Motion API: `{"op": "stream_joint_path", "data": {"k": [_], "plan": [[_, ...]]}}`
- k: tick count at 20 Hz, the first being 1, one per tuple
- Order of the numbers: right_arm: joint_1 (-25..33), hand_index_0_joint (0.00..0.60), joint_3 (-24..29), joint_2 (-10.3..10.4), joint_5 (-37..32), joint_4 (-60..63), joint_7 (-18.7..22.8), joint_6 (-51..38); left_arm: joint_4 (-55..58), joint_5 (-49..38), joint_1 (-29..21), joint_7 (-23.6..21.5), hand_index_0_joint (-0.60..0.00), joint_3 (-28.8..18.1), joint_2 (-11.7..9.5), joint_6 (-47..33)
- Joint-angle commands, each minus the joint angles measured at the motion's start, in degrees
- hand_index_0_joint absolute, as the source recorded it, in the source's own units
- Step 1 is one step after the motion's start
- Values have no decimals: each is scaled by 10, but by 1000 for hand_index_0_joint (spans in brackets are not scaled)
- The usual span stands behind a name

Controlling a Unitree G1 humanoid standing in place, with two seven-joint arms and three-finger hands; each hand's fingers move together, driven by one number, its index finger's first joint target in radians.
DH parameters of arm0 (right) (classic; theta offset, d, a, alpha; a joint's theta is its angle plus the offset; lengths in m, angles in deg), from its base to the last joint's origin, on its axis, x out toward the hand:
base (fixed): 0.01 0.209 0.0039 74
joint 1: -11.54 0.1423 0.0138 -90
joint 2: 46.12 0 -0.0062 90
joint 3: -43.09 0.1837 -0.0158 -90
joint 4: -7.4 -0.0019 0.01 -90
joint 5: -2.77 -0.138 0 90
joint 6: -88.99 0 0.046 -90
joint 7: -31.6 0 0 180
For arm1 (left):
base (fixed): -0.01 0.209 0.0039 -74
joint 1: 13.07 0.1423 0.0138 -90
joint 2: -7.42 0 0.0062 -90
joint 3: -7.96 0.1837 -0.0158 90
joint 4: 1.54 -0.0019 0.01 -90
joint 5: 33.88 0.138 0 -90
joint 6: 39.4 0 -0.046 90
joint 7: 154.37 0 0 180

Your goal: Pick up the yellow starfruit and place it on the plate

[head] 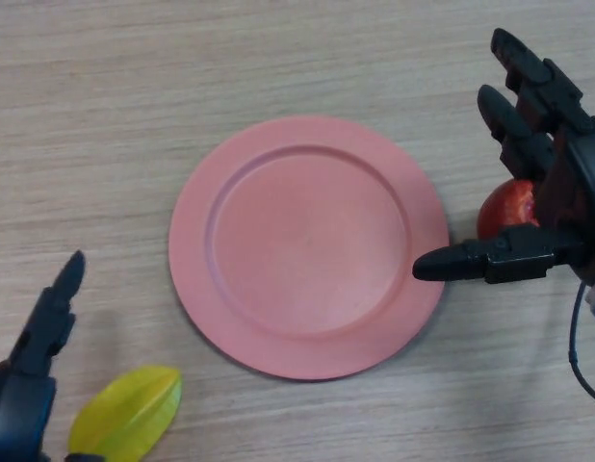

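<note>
Although the pink plate (307,246) lies bare on the table (134,87), nothing has yet been placed on it, so the task stands at its opening stage. The yellow starfruit (129,416) rests flat on the table at the near edge of the view, just beside the left hand (33,371) on its inner side, close to the hand but not visibly in contact with its fingers. That hand shows extended, straight fingers pointing away from the robot; it grips nothing and no finger curls round the fruit. The plate sits beyond and inward of the left hand, apart from the starfruit, with bare table between fruit and rim. The right hand (538,192) stands at the plate's far side from the left hand, fingers spread and straight, thumb reaching toward the plate rim and ending just at its edge; it holds nothing. A red fruit (507,207) lies on the table directly behind that thumb, partly hidden by the hand's fingers, and is not enclosed by them. Assessment: no step of the task is complete. Still outstanding are the closing of the left hand round the starfruit, the lift, the carry inward over the rim, and the release on the plate's flat centre. The left hand appears the better placed for this, being the one beside the fruit. The red fruit forms no part of the task and should remain undisturbed.
</note>
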Motion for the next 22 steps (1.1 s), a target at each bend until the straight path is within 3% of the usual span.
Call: {"op": "stream_joint_path", "data": {"k": [1,2,3,4,7,8,13,16,17,18,19,22], "plan": [[22,0,14,-13,-13,-32,10,-63,22,28,8,28,0,-13,-10,-6],[22,0,14,-15,-8,-30,8,-65,24,30,7,39,0,-13,-10,7],[23,0,14,-16,-4,-29,7,-66,24,31,5,43,-51,-13,-10,15],[23,0,15,-16,-3,-28,6,-66,23,33,5,45,-150,-13,-10,17],[25,0,18,-17,2,-22,4,-68,18,47,0,74,-550,-7,-10,49],[26,0,19,-16,1,-23,5,-65,19,47,-1,85,-600,-6,-10,63],[21,0,17,-15,2,-26,8,-67,38,50,-4,102,-600,-8,-10,84],[20,0,17,-12,-2,-33,12,-64,82,47,-16,139,-600,-4,-10,119],[18,96,16,-11,-6,-36,13,-61,94,46,-20,151,-600,-3,-11,129],[17,97,16,-12,-5,-39,14,-58,105,47,-21,168,-600,-5,-13,133],[14,9,16,-12,-3,-45,16,-59,129,45,-27,204,-600,-10,-14,148],[15,0,18,-12,-12,-57,20,-47,193,27,-49,241,-600,-18,-10,221]]}}
